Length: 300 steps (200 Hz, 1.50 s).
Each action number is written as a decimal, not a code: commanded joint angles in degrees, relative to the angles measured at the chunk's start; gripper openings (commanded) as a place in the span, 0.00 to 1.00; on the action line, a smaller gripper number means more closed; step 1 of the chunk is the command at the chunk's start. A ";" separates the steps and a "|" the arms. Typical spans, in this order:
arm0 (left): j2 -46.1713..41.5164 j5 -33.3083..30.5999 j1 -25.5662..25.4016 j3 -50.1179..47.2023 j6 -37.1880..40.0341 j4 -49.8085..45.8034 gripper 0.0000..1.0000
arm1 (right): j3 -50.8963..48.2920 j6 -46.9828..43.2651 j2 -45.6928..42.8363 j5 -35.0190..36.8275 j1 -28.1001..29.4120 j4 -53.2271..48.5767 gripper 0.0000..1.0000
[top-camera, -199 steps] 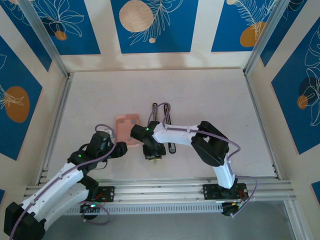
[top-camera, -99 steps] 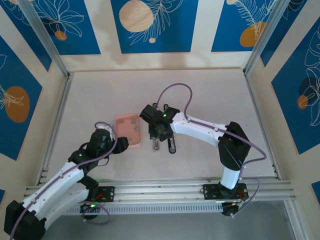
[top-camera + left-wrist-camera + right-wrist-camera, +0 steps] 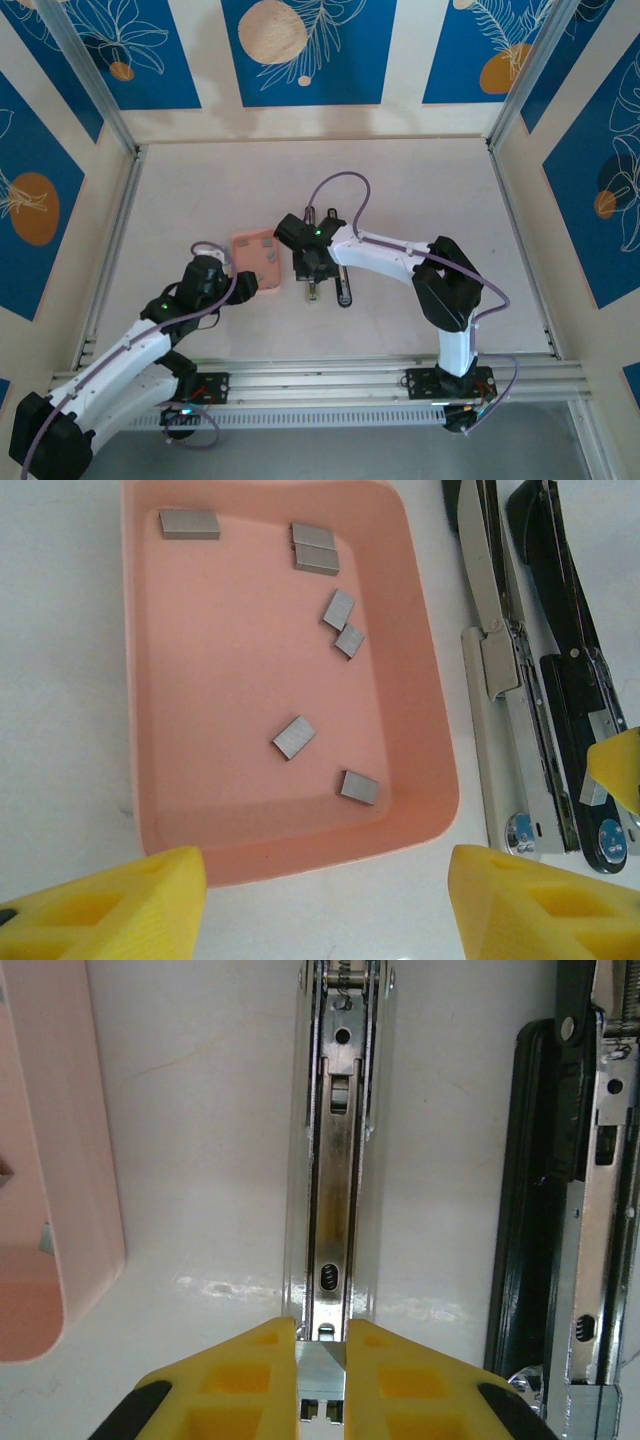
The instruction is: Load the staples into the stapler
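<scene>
right tool (image 3: 322,1352) clenched on a staple strip (image 3: 322,1364), poised over the near end of the stapler (image 3: 338,1160) channel. stapler lies opened flat on the table (image 3: 60,730), just beside the pink tray (image 3: 432,730). i count seven staples (image 3: 294,737) loose inside. left tool (image 3: 325,900) released, hovering at the tray's near edge.

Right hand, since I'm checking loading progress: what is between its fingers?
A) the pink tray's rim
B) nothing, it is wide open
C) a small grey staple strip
C: the right hand pinches a small grey staple strip over the stapler's open channel.
</scene>
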 commanded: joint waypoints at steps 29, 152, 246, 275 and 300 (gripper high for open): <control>1.47 0.48 1.19 0.72 -0.30 2.41 0.66 | -0.47 0.11 1.68 -0.87 0.38 0.77 0.14; 3.67 1.55 1.77 1.56 0.54 3.06 0.66 | -1.02 0.52 3.09 -0.43 0.76 0.20 0.14; 3.78 1.93 1.81 1.33 0.23 3.32 0.66 | -2.59 1.12 2.17 -0.16 1.48 -0.47 0.13; 3.70 2.00 1.83 1.13 0.11 3.33 0.65 | -3.53 1.66 1.53 0.02 1.85 -0.50 0.13; 3.70 2.00 1.81 1.13 0.15 3.49 0.65 | -4.09 2.02 0.83 0.60 2.19 -0.52 0.13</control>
